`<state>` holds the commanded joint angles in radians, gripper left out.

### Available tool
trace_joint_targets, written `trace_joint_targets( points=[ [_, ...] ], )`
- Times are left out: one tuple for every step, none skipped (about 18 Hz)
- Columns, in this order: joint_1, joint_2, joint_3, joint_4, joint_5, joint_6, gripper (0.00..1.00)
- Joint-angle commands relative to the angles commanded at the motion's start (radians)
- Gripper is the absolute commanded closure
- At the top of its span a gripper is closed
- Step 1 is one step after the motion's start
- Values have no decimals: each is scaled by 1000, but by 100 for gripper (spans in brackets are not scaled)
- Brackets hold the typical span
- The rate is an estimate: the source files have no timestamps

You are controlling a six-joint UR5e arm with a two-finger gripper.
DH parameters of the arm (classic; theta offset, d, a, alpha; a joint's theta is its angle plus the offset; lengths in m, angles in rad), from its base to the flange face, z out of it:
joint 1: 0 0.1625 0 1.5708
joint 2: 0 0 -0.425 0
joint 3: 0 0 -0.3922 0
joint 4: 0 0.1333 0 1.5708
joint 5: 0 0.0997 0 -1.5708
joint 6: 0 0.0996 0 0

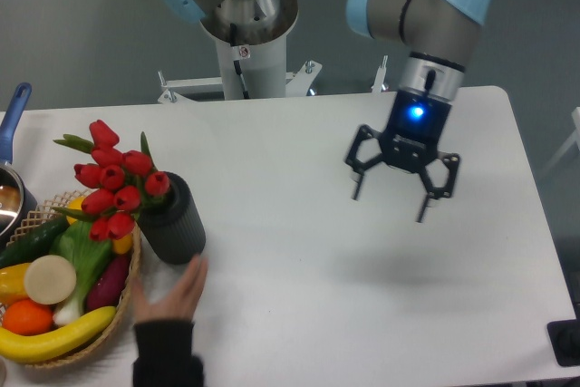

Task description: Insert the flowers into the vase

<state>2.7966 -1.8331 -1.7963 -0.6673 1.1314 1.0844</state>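
The red tulips (113, 178) with green stems stand in the mouth of the dark ribbed vase (177, 221) at the left of the white table, leaning left over the basket. My gripper (390, 208) hangs open and empty above the table's right half, well away from the vase. A person's hand (174, 295) rests on the table just in front of the vase, touching or nearly touching its base.
A wicker basket (122, 310) of fruit and vegetables sits at the front left, right beside the vase. A blue-handled pot (11, 189) is at the left edge. The arm's base (243, 24) stands behind the table.
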Motion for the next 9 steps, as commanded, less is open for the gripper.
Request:
trace_joint_targets(
  points=[
    [-21,-8,8,-2,66,23,0],
    [-37,-20,17,-8,121,34,0],
    [-48,-31,34,-18,155,32,0],
    [-51,-40,52,-49,184,34,0],
    [-52,-44,84,-102,209,38,0],
    [-54,-54,128,-176,232,48,0],
    [-60,-69,184,-260,255,63,0],
    [-89,-118,306,-423,328,122,0],
    [-97,-133,336,-460,367,130,0]
  ],
)
